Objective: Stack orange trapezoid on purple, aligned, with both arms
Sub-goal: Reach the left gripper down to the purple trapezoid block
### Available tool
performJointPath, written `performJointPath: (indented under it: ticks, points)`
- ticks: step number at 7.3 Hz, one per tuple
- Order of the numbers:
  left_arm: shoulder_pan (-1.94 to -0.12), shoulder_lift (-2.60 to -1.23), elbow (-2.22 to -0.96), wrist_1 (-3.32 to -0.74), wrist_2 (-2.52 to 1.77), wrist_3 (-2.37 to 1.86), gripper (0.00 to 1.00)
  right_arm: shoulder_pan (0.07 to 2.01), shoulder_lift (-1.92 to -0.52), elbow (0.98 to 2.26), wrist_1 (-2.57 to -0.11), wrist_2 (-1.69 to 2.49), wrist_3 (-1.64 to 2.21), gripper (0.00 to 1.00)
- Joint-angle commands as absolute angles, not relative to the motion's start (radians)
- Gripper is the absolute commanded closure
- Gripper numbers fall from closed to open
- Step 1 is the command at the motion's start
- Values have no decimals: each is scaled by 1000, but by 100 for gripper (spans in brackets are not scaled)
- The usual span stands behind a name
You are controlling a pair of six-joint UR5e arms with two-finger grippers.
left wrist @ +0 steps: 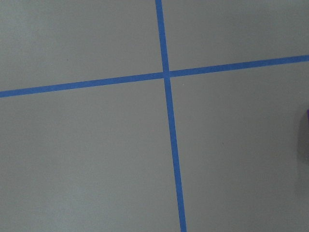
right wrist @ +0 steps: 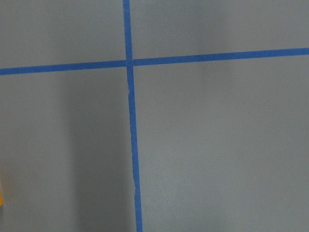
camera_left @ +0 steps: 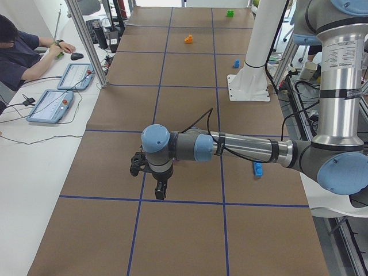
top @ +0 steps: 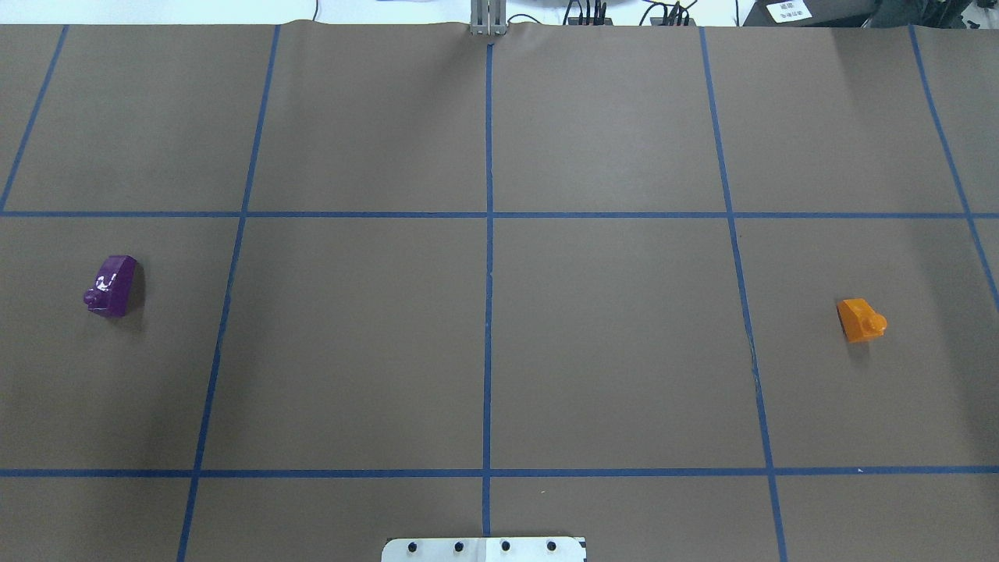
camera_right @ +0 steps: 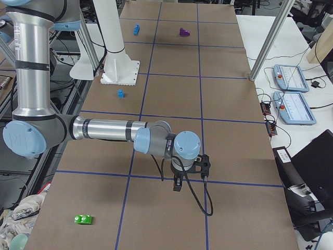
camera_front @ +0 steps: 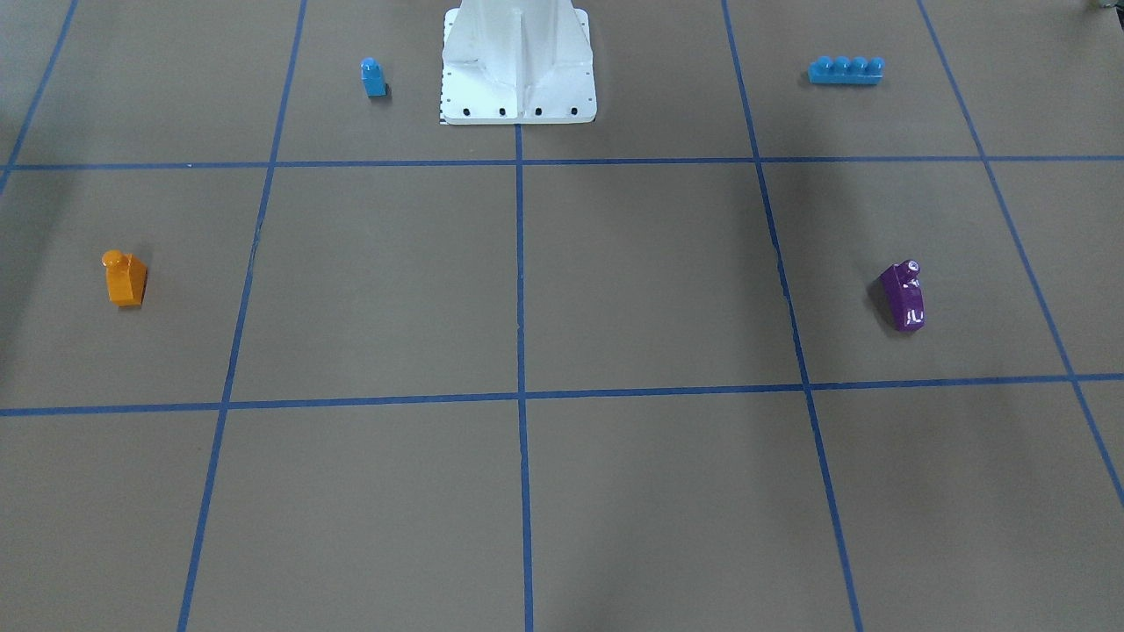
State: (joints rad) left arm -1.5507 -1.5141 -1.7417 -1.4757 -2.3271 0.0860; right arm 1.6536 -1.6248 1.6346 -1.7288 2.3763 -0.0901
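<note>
Overhead exterior shows the orange block (top: 861,320) far right on the surface (top: 609,351), the purple block (top: 111,286) far left, each nearest its own-side arm. Whether the left gripper (camera_left: 160,191) or right gripper (camera_right: 177,185) is clenched, I cannot tell.

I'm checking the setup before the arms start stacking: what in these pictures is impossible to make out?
Purple block: left wrist view's right edge cuts it to a sliver.
Orange trapezoid: right wrist view's left edge cuts it to a sliver.
</note>
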Motion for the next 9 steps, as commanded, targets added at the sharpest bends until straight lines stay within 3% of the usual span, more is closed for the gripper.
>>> performJointPath:
  ticks: [1,4,9]
  points:
    - [-1551,-1514,-1746,-1476,-2327,86,0,1654,-1624,1634,-1729,2376,-89,0]
    - [-1537,-1542,-1866,-1483,-2329,86,0,1654,-1621,1641,-1729,2381,-87,0]
    - [-1358,-1549,-1913,-1646,-2447,-315,0,1654,-1588,1692,-1686,2393,-48,0]
